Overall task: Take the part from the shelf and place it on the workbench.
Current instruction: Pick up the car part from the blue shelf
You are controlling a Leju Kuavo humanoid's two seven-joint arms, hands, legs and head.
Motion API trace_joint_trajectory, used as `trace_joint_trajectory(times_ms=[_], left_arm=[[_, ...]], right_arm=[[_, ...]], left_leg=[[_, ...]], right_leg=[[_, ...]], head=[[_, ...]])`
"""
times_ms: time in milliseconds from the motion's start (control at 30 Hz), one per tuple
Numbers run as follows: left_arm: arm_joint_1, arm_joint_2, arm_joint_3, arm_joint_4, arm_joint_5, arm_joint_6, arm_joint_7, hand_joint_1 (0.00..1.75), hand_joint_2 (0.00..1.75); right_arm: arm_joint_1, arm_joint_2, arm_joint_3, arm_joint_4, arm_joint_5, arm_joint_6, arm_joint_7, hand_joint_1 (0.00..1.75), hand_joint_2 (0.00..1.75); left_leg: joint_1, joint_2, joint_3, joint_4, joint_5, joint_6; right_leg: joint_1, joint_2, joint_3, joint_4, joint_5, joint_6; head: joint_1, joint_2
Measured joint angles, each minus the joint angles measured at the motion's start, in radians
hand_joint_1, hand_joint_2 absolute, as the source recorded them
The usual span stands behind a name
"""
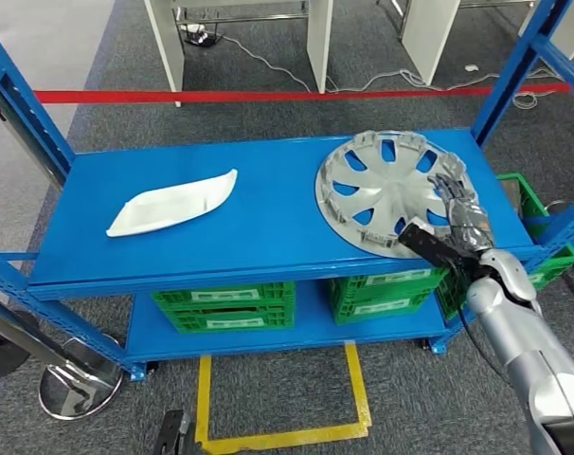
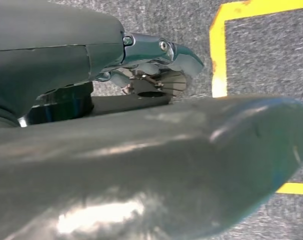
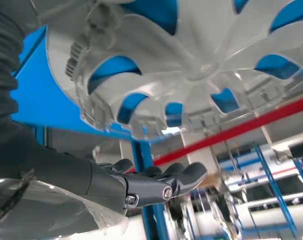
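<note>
The round silver plastic wheel cover (image 1: 385, 190), with its spokes and cut-out windows, lies flat on the top deck of the blue metal shelf (image 1: 270, 213), toward the three o'clock end of that deck in the head view. The right hand (image 1: 461, 210) reaches in from five o'clock on its silver arm and lies over the cover's rim at the cover's four o'clock edge, its dark fingers (image 1: 448, 188) stretched across the outer spokes; in the right wrist view the fingers (image 3: 180, 175) extend loosely together just beside the cover (image 3: 203, 55), and whether they actually grip the rim cannot be told. At nine o'clock on the same deck, well apart from the cover, lies a long white curved plastic panel (image 1: 171, 204). A blue upright post (image 1: 516, 66) of the shelf rises at one o'clock, close to the cover's far edge. On the lower deck sit green slotted plastic crates (image 1: 224, 308), with another green crate (image 1: 548, 242) beside the shelf at three o'clock. Yellow floor tape (image 1: 284, 431) marks a rectangle at six o'clock, and a red barrier belt runs above the floor behind the shelf. In the left wrist view the left hand (image 2: 157, 55) hangs over grey carpet, its fingers curled in with nothing held.
</note>
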Motion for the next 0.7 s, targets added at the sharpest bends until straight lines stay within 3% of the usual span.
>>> trace_joint_trajectory(times_ms=[67,133,200,267,300,333,400,467,533,633,700], left_arm=[[0.0,0.0,0.001,0.0,-0.003,0.002,0.012,0.0,0.0],[0.0,0.001,0.001,0.0,-0.007,0.004,0.022,0.0,0.0],[0.0,0.001,0.001,0.0,-0.009,0.005,0.028,0.0,0.0],[0.001,0.002,0.002,0.0,-0.011,0.005,0.031,0.0,0.0],[0.001,0.002,0.002,0.0,-0.011,0.005,0.031,0.0,0.0],[0.001,0.003,0.002,0.0,-0.012,0.005,0.031,0.0,0.0],[0.002,0.004,0.002,0.0,-0.015,0.005,0.032,0.0,0.0],[0.002,0.004,0.002,0.0,-0.018,0.005,0.033,0.0,0.0],[0.003,0.004,0.002,0.0,-0.026,0.006,0.035,0.0,0.0],[0.003,0.003,0.002,0.0,-0.037,0.014,0.023,0.0,0.0],[0.002,0.002,0.002,0.0,-0.035,0.016,0.015,0.0,0.0]], right_arm=[[-0.007,0.0,-0.006,0.001,-0.042,0.046,-0.014,0.0,0.0],[-0.012,-0.001,-0.014,-0.002,-0.086,0.093,-0.025,0.0,0.0],[-0.02,-0.001,-0.024,-0.005,-0.118,0.131,-0.032,0.0,0.0],[-0.024,-0.001,-0.03,-0.005,-0.134,0.153,-0.037,0.0,0.0],[-0.024,-0.001,-0.031,-0.005,-0.138,0.158,-0.038,0.0,0.0],[-0.025,-0.001,-0.032,-0.005,-0.14,0.16,-0.039,0.0,0.0],[-0.027,-0.001,-0.033,-0.007,-0.148,0.169,-0.041,0.0,0.0],[-0.033,-0.001,-0.033,-0.007,-0.169,0.194,-0.047,0.0,0.87],[-0.039,0.0,-0.033,-0.007,-0.196,0.228,-0.061,0.0,1.75],[-0.042,0.0,-0.028,-0.006,-0.215,0.27,-0.091,0.0,1.75],[-0.045,0.001,-0.024,-0.004,-0.215,0.288,-0.1,0.0,1.75]], left_leg=[[0.0,-0.001,-0.003,0.002,-0.001,-0.008],[0.001,-0.001,-0.014,0.032,-0.024,-0.018],[0.003,-0.001,-0.056,0.131,-0.078,-0.026],[0.003,-0.001,-0.11,0.245,-0.119,-0.027],[0.002,-0.001,-0.121,0.266,-0.116,-0.024],[0.001,-0.001,-0.116,0.251,-0.094,-0.019],[-0.003,-0.002,-0.068,0.14,-0.025,-0.003],[-0.007,-0.002,-0.026,0.041,0.009,0.012],[-0.009,-0.002,-0.015,0.012,0.006,0.016],[-0.002,-0.002,-0.007,-0.006,0.012,0.023],[0.001,-0.002,-0.003,-0.012,0.016,0.027]], right_leg=[[0.0,0.0,0.0,-0.001,0.001,-0.014],[-0.002,-0.001,0.001,-0.002,0.002,-0.026],[-0.002,-0.002,0.003,-0.003,0.002,-0.034],[0.002,-0.002,0.003,-0.003,0.001,-0.038],[0.004,-0.002,0.004,-0.003,0.001,-0.039],[0.006,-0.002,0.006,-0.003,0.0,-0.04],[0.011,-0.001,0.01,-0.003,-0.002,-0.041],[0.016,0.0,0.008,-0.001,-0.003,-0.038],[0.017,-0.001,0.002,-0.002,-0.001,-0.031],[0.015,-0.003,-0.012,0.019,-0.019,-0.017],[0.012,-0.003,-0.057,0.113,-0.07,-0.007]], head=[[0.0,0.0],[-0.003,0.0],[-0.006,0.0],[-0.006,0.0],[-0.006,0.0],[-0.007,0.0],[-0.006,0.0],[-0.006,0.0],[-0.005,0.0],[-0.003,0.0],[0.0,0.0]])
